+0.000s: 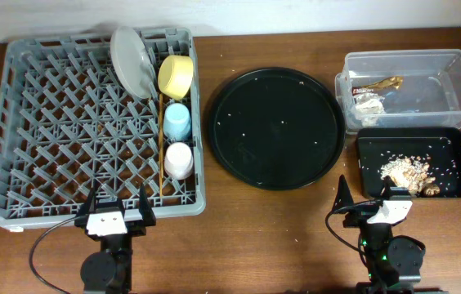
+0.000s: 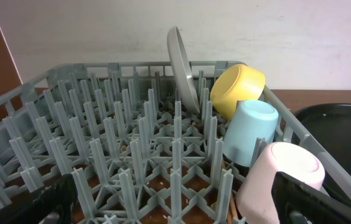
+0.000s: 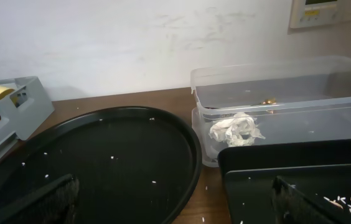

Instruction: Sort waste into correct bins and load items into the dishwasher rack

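Observation:
The grey dishwasher rack (image 1: 59, 122) holds the pale grey plate (image 1: 132, 61) on edge, the yellow bowl (image 1: 176, 75), the blue cup (image 1: 176, 121), the pinkish-white cup (image 1: 179, 159) and the chopsticks (image 1: 161, 151) along its right side. The clear tub (image 1: 459, 77) holds white tissue (image 1: 369, 102) and the gold-brown wrapper (image 1: 382, 83). The black rectangular tray (image 1: 451, 147) holds food scraps (image 1: 410, 171). My left gripper (image 1: 116, 214) is open and empty at the rack's front edge. My right gripper (image 1: 371, 198) is open and empty at the table's front, by the tray's near left corner.
A large round black tray (image 1: 275, 126) with scattered crumbs lies between the rack and the bins. In the left wrist view the plate (image 2: 182, 68), bowl (image 2: 238, 90) and cups (image 2: 250, 134) stand among the rack's pegs. Bare wood runs along the front edge.

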